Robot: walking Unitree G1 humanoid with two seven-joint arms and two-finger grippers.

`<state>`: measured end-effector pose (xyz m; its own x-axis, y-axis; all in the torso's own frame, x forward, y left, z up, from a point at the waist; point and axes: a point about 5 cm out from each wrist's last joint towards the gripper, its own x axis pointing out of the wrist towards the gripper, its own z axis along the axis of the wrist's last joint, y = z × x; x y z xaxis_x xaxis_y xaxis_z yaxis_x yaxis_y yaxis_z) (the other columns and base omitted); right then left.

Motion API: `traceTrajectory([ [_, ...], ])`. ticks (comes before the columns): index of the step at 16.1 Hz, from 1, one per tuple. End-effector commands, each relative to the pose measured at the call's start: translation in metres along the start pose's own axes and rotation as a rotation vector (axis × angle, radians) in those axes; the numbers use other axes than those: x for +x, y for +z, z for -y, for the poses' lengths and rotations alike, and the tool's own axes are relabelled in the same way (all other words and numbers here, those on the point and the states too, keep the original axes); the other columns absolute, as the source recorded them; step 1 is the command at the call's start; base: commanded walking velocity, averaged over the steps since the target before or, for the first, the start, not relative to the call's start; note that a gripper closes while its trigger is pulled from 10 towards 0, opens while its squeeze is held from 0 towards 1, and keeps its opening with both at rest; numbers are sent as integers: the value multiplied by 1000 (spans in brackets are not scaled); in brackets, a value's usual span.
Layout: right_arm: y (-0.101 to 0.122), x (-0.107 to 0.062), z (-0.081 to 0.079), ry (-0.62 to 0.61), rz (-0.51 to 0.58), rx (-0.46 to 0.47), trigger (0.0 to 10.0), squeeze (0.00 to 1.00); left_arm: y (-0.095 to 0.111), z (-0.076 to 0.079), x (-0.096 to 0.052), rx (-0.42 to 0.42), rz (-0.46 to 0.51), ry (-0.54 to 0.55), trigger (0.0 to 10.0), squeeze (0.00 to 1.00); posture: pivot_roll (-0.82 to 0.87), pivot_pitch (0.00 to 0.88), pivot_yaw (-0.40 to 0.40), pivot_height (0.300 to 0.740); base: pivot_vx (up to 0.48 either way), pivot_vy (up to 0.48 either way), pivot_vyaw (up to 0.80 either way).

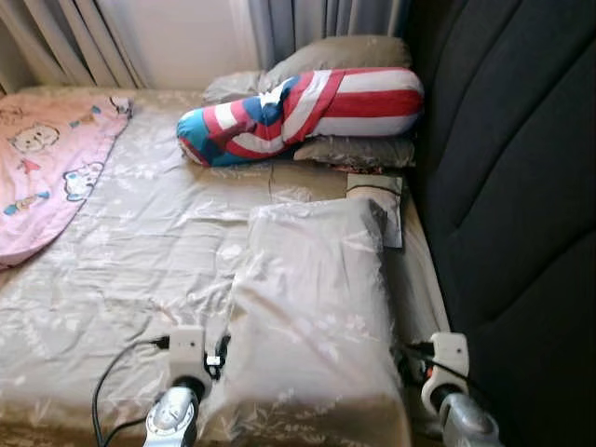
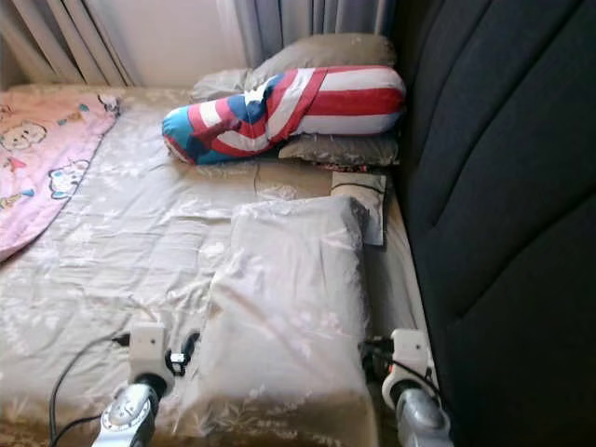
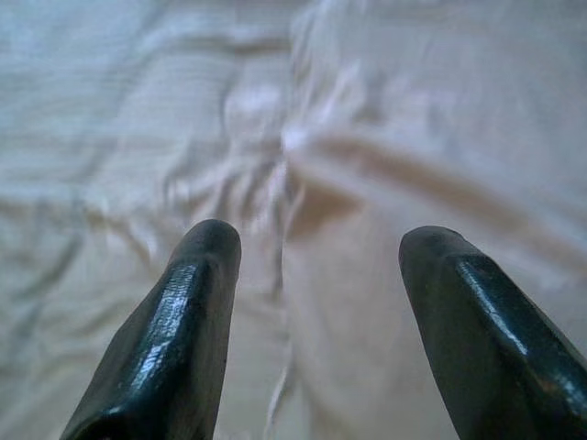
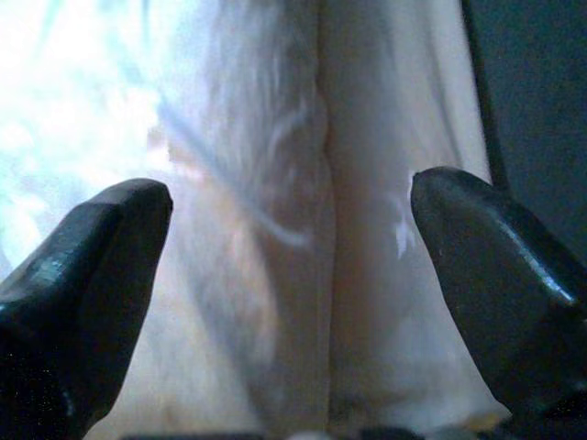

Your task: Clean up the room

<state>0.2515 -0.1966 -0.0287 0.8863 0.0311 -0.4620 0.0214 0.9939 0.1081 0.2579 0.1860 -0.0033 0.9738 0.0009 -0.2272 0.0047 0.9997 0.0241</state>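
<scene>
1. Two claws flank the pillow near its close end: the left claw is spread, one finger either side of the pillow's left edge; the right claw is spread wide along its right side, beside the headboard.
2. The pillow lies flat on the bed, long axis running away from the robot toward the striped bolster.
3. Risk, as I judge it: soft, slack fabric may bunch or slip from a shallow pinch, and the right claw could scrape the headboard.
</scene>
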Motion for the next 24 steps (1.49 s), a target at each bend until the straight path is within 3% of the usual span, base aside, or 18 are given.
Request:
traceTrajectory([
  [1,10,2,-2,13,55,-3,10000,0,0,3,-2,1,16,-7,10000,0,6,111,-20,740,0,0,0],
  [4,20,0,-10,40,166,-4,10000,0,15,3,-9,-6,126,8,10000,0,1,94,-20,740,0,0,0],
  [7,23,-3,-21,58,213,9,10000,0,33,6,-10,63,191,-60,10000,0,-7,82,-1,740,0,0,0],
  [10,30,0,-19,50,222,7,10000,0,33,-19,-13,109,174,-33,10000,0,7,93,0,740,0,0,0],
  [14,49,0,-17,48,292,3,10000,0,55,-15,-11,111,246,-32,10000,0,-2,108,-21,740,0,0,0],
  [19,63,-1,-13,40,338,-4,10000,0,80,-36,-1,99,309,42,10000,0,-17,127,-42,740,0,0,0],
  [21,71,-3,-14,33,375,2,10000,0,98,-30,5,65,350,19,10000,0,-17,130,-42,740,0,0,0],
  [24,74,-6,-18,46,401,-8,10000,0,89,-14,-2,51,318,-59,10000,0,-20,135,-46,740,0,0,0],
])
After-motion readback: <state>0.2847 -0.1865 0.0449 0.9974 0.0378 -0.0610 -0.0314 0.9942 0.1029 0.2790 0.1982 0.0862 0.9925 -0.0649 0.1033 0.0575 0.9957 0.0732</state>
